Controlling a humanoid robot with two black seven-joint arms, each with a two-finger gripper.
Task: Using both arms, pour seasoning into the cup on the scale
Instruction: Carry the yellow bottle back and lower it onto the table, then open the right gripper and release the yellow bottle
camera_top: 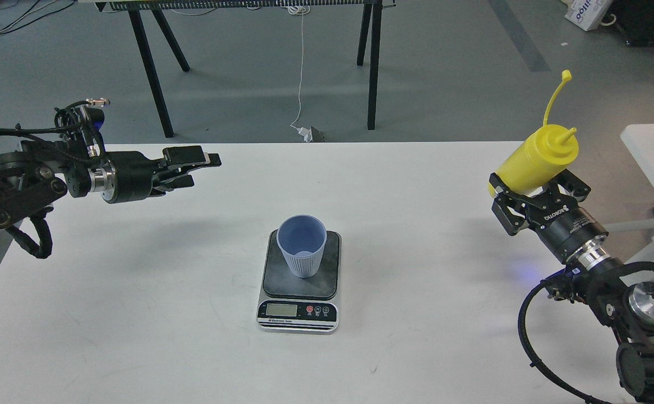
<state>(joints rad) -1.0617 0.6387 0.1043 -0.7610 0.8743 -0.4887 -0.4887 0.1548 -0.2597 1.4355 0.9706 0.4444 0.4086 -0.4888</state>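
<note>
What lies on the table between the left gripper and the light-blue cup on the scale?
Nothing: in the head view, only bare white table lies between the left gripper and the light-blue ribbed plastic cup.

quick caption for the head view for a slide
Right gripper holds a yellow squeeze bottle aloft, cap off; blue cup sits on the scale; left gripper hovers empty.

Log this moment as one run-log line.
right gripper: holds seasoning bottle, cap off | left gripper: empty, raised | cup: upright on scale
</note>
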